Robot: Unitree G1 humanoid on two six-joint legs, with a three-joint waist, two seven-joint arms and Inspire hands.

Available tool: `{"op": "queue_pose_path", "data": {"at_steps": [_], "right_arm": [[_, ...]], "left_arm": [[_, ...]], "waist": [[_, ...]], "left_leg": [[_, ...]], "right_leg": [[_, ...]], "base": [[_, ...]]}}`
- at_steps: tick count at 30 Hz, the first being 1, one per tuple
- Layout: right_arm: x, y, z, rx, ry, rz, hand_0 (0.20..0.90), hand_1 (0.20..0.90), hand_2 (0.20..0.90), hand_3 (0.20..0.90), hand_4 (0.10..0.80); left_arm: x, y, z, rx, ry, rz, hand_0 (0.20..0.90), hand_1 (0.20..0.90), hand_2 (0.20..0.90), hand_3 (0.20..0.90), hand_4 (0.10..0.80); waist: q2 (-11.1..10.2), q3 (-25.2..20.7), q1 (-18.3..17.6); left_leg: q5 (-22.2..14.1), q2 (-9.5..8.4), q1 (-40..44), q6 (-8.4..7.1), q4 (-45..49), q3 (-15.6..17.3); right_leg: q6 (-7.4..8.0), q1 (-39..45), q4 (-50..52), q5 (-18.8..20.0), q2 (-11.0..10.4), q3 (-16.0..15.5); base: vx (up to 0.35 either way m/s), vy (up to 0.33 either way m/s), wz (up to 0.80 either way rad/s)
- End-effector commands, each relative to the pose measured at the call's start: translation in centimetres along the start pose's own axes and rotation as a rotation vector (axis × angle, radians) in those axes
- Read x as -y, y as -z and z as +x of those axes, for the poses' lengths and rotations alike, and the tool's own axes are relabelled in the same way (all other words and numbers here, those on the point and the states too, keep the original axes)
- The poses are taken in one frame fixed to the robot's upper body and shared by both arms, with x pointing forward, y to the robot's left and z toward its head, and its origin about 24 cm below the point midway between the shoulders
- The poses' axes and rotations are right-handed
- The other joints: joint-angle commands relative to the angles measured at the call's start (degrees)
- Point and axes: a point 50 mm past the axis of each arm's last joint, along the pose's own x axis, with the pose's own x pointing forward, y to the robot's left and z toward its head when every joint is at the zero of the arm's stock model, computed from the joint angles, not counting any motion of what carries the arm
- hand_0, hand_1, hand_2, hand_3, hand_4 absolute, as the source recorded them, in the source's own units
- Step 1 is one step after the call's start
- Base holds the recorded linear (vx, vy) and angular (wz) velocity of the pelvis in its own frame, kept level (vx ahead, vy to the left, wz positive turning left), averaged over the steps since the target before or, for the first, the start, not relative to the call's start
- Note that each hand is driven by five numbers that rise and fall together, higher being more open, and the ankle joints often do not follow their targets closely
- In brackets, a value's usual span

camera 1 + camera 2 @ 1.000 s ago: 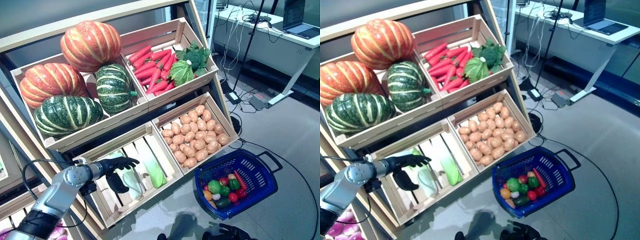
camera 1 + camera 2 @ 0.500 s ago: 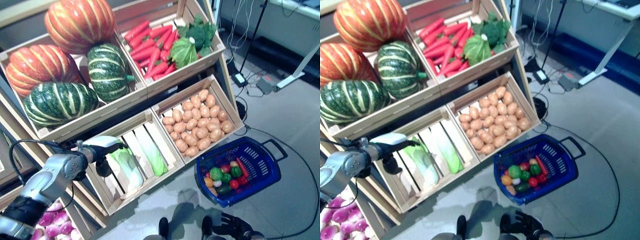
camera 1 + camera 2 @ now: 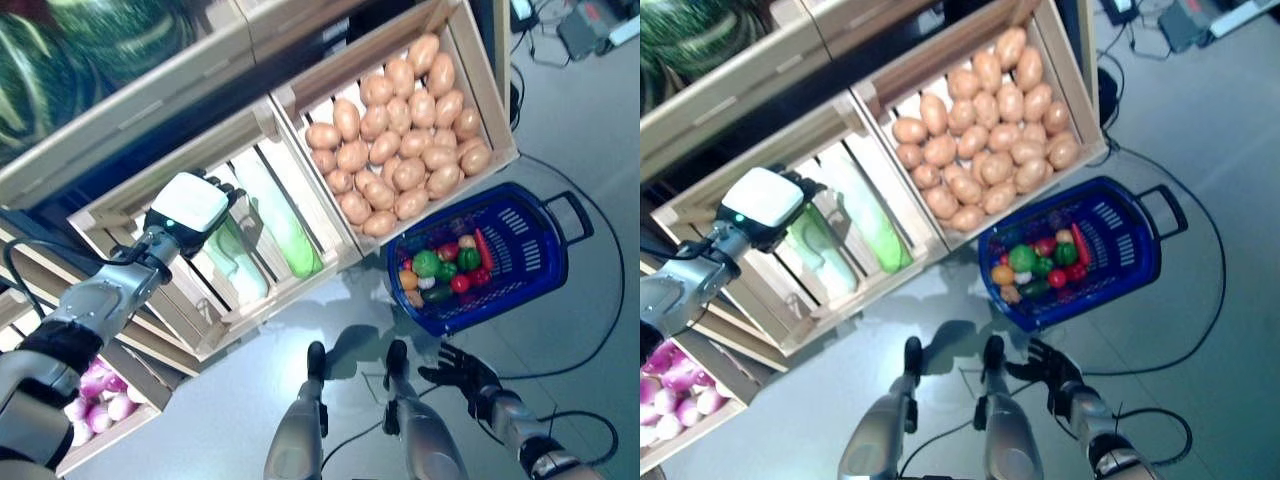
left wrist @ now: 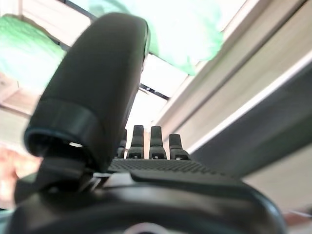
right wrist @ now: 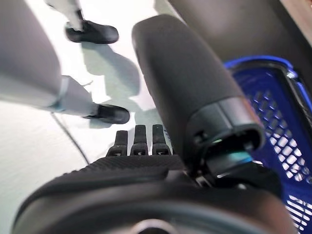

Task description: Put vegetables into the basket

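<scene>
The blue basket [image 3: 540,285] stands on the floor right of the stand and holds small green, red and orange vegetables [image 3: 440,275]. My left hand [image 3: 187,207] is open inside the lower left crate [image 3: 270,300], just above long pale green vegetables [image 3: 238,268]. Its wrist view shows straight fingers [image 4: 151,141] with the pale green vegetables [image 4: 190,29] beyond them. My right hand [image 3: 462,372] is open with spread fingers, low over the floor in front of the basket. The basket also shows in the right wrist view [image 5: 278,97].
The wooden stand [image 3: 130,110] slopes up to the left, with a second crate [image 3: 490,90] right of the hand's crate and close above the basket. A lower shelf [image 3: 110,430] sticks out at the bottom left. Grey floor [image 3: 590,120] lies right of the basket.
The camera has tilted down, so the whole picture has shifted. My left hand has moved further into the lower left crate, over the pale green vegetables. My right hand has come further into view.
</scene>
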Motion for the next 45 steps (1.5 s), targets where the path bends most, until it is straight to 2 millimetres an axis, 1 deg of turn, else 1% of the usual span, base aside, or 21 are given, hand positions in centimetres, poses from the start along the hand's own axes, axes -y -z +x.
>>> {"op": "queue_pose_path", "data": {"at_steps": [1,6,9,13,15,19,21,26,28,31,35,38,42,45], "right_arm": [[1.6,-0.8,-0.5,0.07,0.075,0.018,0.9,0.9,0.9,0.9,0.8],[1.6,-2.4,-0.2,0.111,0.079,0.008,0.9,0.9,0.9,0.9,0.8],[1.5,-3.4,0.1,0.132,0.077,-0.001,0.9,0.9,0.9,0.9,0.8],[1.5,-4.2,0.2,0.15,0.081,0.002,0.9,0.9,0.9,0.9,0.8],[1.3,-4.5,0.3,0.16,0.073,0.0,0.9,0.9,0.9,0.9,0.8],[1.1,-5.1,0.3,0.177,0.071,-0.009,0.9,0.9,0.9,0.9,0.8],[1.3,-5.3,0.3,0.182,0.076,-0.01,0.9,0.9,0.9,0.9,0.8],[1.9,-5.2,-0.1,0.188,0.091,-0.006,0.9,0.9,0.9,0.9,0.8],[2.1,-5.3,-0.2,0.197,0.096,0.0,0.9,0.9,0.9,0.9,0.8],[2.1,-5.7,-0.2,0.216,0.096,0.005,0.9,0.9,0.9,0.9,0.8],[1.9,-6.9,-0.3,0.257,0.097,0.011,0.9,0.9,0.9,0.9,0.8],[1.7,-7.2,-0.4,0.273,0.095,0.013,0.9,0.9,0.9,0.9,0.8],[1.6,-8.0,-0.5,0.301,0.09,0.014,0.9,0.9,0.9,0.9,0.8],[1.4,-8.2,-0.5,0.314,0.083,0.022,0.9,0.9,0.9,0.9,0.8]], "left_arm": [[-4.0,3.8,1.1,-0.144,-0.23,0.087,0.9,0.9,0.9,0.9,0.8],[-3.6,4.6,1.3,-0.193,-0.202,0.116,0.9,0.9,0.9,0.9,0.8],[-3.0,4.9,0.9,-0.23,-0.209,0.138,0.9,0.9,0.9,0.9,0.8],[-2.0,5.0,0.6,-0.267,-0.145,0.132,0.9,0.9,0.9,0.9,0.8],[-1.2,5.2,0.2,-0.298,-0.102,0.128,0.9,0.9,0.9,0.9,0.8],[-0.4,5.7,-0.7,-0.36,-0.078,0.127,0.9,0.9,0.9,0.9,0.8],[-0.6,6.1,-1.0,-0.379,-0.086,0.14,0.9,0.9,0.9,0.9,0.8],[-2.3,7.0,-1.6,-0.418,-0.128,0.174,0.9,0.9,0.9,0.9,0.8],[-2.6,7.4,-1.8,-0.442,-0.145,0.178,0.9,0.9,0.9,0.9,0.8],[-2.7,7.8,-2.0,-0.466,-0.132,0.18,0.9,0.9,0.9,0.9,0.8],[-2.3,8.5,-2.7,-0.519,-0.151,0.204,0.9,0.9,0.9,0.9,0.8],[-2.2,9.1,-3.2,-0.555,-0.202,0.23,0.9,0.9,0.9,0.9,0.8],[-3.0,9.7,-3.3,-0.559,-0.28,0.256,0.9,0.9,0.9,0.9,0.8],[-3.2,10.5,-3.3,-0.564,-0.264,0.276,0.9,0.9,0.9,0.9,0.8]], "waist": [[-0.33,-0.57,-0.62],[-0.73,1.12,-0.98],[-1.03,1.54,-1.03],[-1.41,1.54,-1.24],[-1.52,1.54,-1.31],[-1.37,1.54,-1.2],[-1.21,1.54,-0.96],[-0.68,1.54,-0.25],[-0.67,1.54,-0.12],[-0.87,1.54,-0.25],[-1.63,1.54,-0.63],[-2.16,1.54,-0.78],[-2.75,1.54,-1.05],[-3.54,1.54,-1.22]], "left_leg": [[-0.61,1.76,-9.65,-3.24,9.96,-0.51],[-1.03,1.73,-13.02,-3.29,13.38,-0.48],[-1.52,1.71,-14.9,-3.22,15.43,-0.47],[-2.32,1.63,-17.28,-3.09,17.89,-0.62],[-2.23,1.65,-17.67,-3.14,18.15,-0.55],[-1.92,1.51,-18.14,-3.13,18.29,-0.3],[-1.68,1.38,-18.81,-3.15,18.59,-0.41],[-1.34,1.17,-20.45,-3.15,19.42,-0.65],[-1.41,1.2,-21.47,-3.08,19.62,-0.59],[-1.2,1.32,-23.19,-3.13,20.54,-0.78],[-2.43,1.54,-25.15,-2.47,21.08,-0.2],[-2.51,1.54,-26.38,-2.48,21.39,-0.37],[-2.58,1.76,-27.87,-2.42,21.93,-0.41],[-3.01,2.03,-29.22,-2.36,23.19,-0.86]], "right_leg": [[1.38,-2.5,11.76,-8.21,-2.4,2.59],[0.99,-5.44,14.54,-9.22,-2.32,3.27],[0.7,-7.34,16.34,-9.82,-2.21,3.92],[0.47,-9.48,18.11,-10.46,-2.18,4.6],[0.49,-9.78,18.23,-10.51,-2.15,4.85],[0.39,-10.23,18.37,-10.71,-2.14,5.14],[0.33,-10.81,18.72,-10.87,-2.23,5.07],[0.15,-12.2,19.78,-11.46,-2.65,4.59],[0.1,-13.37,20.46,-11.68,-2.78,4.46],[-0.02,-15.04,21.5,-11.85,-2.69,4.53],[-0.13,-18.24,23.57,-11.98,-2.46,5.02],[0.0,-19.8,24.31,-11.91,-2.32,5.05],[-0.12,-21.55,25.09,-11.92,-2.06,5.09],[-0.03,-22.95,26.64,-12.29,-1.93,4.98]], "base": [[-0.117,0.025,-0.06],[-0.082,0.024,-0.06],[-0.052,0.019,-0.07],[-0.035,0.005,-0.06],[-0.004,-0.003,-0.05],[-0.007,0.03,-0.04],[-0.017,0.03,-0.04],[-0.002,0.012,-0.02],[-0.012,0.015,0.04],[0.0,0.03,0.05],[-0.016,0.032,0.03],[-0.001,0.011,0.0],[0.0,0.0,0.0],[0.0,0.0,0.0]]}}
